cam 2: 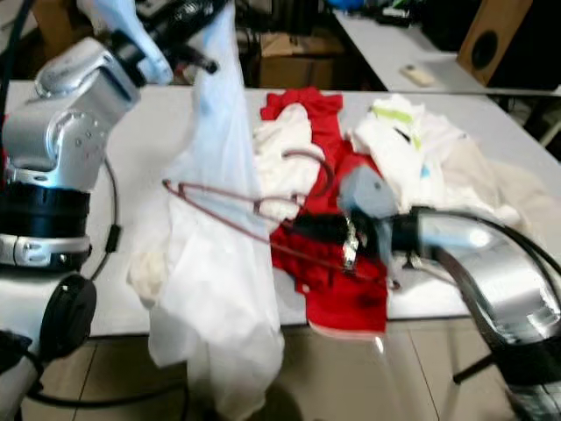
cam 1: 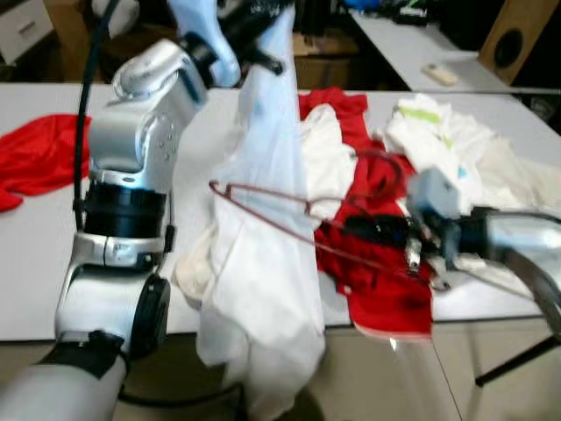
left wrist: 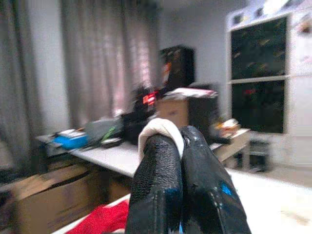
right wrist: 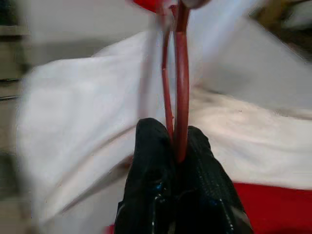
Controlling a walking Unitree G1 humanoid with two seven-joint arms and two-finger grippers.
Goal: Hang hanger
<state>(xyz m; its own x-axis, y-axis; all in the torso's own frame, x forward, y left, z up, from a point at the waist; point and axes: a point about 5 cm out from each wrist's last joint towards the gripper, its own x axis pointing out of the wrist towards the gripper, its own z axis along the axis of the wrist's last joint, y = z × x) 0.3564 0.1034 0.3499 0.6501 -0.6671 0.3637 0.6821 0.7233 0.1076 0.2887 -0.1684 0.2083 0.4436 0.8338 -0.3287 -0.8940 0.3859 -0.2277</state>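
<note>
Your left claw [left wrist: 181,146] is up high at the far side of the table [cam 1: 35,254]. Its two black fingers are pinched tight on the top of a white shirt [cam 1: 263,289]. The shirt hangs down long, past the near edge of the table.

Your right claw [right wrist: 176,146] is closed on the dark red hanger [cam 1: 263,210]. The hanger is a thin wire one. It sticks out from the claw toward the hanging shirt, and its far corner sits right against the white cloth. The picture is blurry there, so you cannot tell if the hanger is inside the shirt or just in front of it.

Under the hanger lies a red garment [cam 1: 386,289] that droops over the table edge. More white clothes [cam 1: 447,149] are piled on the right side of the table. Another red cloth [cam 1: 39,158] lies far to the left. A second table [cam 1: 412,44] stands behind.
</note>
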